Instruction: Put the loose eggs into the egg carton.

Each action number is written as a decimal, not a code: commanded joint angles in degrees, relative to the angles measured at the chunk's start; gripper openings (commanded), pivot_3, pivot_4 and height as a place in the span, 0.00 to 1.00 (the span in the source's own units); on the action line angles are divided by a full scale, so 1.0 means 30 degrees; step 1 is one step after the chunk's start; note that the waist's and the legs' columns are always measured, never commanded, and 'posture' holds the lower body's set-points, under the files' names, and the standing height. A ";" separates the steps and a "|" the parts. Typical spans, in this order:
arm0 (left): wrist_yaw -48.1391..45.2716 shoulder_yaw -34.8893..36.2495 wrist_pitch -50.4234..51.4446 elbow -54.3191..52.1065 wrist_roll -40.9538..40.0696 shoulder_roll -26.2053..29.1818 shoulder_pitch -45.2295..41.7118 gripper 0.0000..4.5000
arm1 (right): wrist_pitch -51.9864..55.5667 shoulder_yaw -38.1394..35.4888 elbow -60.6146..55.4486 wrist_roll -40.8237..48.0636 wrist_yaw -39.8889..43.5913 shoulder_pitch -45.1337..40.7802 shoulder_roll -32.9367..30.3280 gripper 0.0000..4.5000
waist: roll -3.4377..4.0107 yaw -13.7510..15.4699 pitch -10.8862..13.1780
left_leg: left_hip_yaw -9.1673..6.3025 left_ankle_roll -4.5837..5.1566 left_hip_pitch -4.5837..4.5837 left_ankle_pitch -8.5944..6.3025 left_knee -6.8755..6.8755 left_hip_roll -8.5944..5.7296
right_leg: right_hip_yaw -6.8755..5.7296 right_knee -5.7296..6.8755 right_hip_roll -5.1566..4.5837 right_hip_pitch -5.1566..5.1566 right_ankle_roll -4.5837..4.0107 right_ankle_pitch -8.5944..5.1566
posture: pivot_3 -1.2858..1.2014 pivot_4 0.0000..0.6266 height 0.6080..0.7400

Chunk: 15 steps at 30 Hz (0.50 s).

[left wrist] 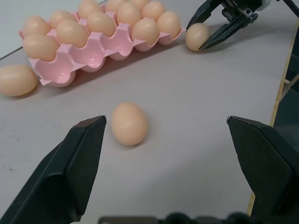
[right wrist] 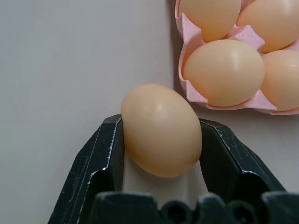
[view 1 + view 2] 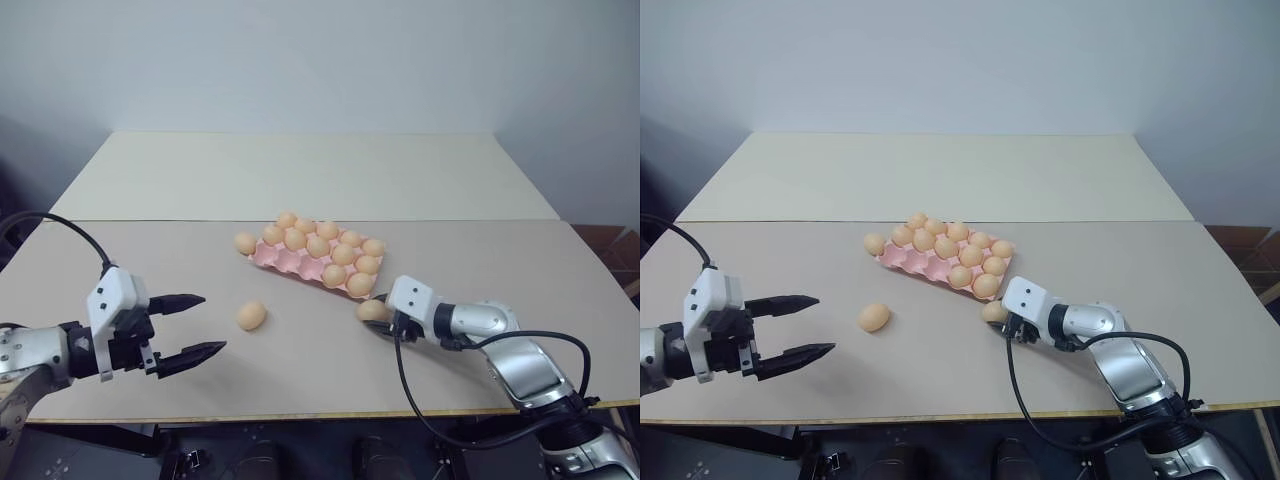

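Observation:
The pink egg carton (image 3: pixel 268 257) lies near the middle of the table and holds several eggs, with bare cups along its near left side. My right gripper (image 2: pixel 161 126) is shut on a loose egg (image 3: pixel 372 310) that rests on the table just off the carton's near right corner. Another loose egg (image 3: pixel 251 315) lies in front of the carton, ahead of my left gripper (image 3: pixel 212 322), which hovers open and holds nothing. A further egg (image 3: pixel 245 243) sits against the carton's left end.
The table's front edge (image 3: pixel 330 412) runs close under both arms. A black cable (image 3: pixel 405 385) loops off the right wrist. A second pale table (image 3: pixel 300 175) adjoins at the back.

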 commanded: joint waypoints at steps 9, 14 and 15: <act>-0.0175 0.0321 -0.0825 0.0141 0.0314 -0.0073 0.0003 1.00 | 0.0167 -0.3611 -0.3914 0.1553 0.0594 0.1112 -0.2362 0.54 | -0.0002 0.0043 0.0000 | 0.0007 -0.0001 0.0002 0.0000 0.0002 -0.0001 | 0.0005 -0.0009 -0.0005 0.0003 0.0004 0.0001 | 0.52 0.24 1.00; -0.0158 0.0373 -0.0886 0.0159 0.0313 -0.0222 0.0095 1.00 | 0.0867 -0.2860 -0.3682 0.2711 0.0162 -0.2517 -0.0281 0.54 | -0.0006 -0.0316 0.0002 | -0.0007 -0.0001 0.0048 0.0001 0.0001 0.0026 | 0.0021 0.0041 0.0042 0.0003 -0.0011 0.0007 | 0.52 0.24 1.00; -0.0154 0.0382 -0.0875 0.0193 0.0282 -0.0253 0.0085 1.00 | 0.0782 -0.2601 -0.3436 0.2763 0.0132 -0.3029 0.0185 0.54 | -0.0007 -0.0321 0.0001 | -0.0021 0.0000 0.0046 0.0001 0.0001 0.0026 | 0.0023 0.0045 0.0052 -0.0004 -0.0019 0.0013 | 0.52 0.24 1.00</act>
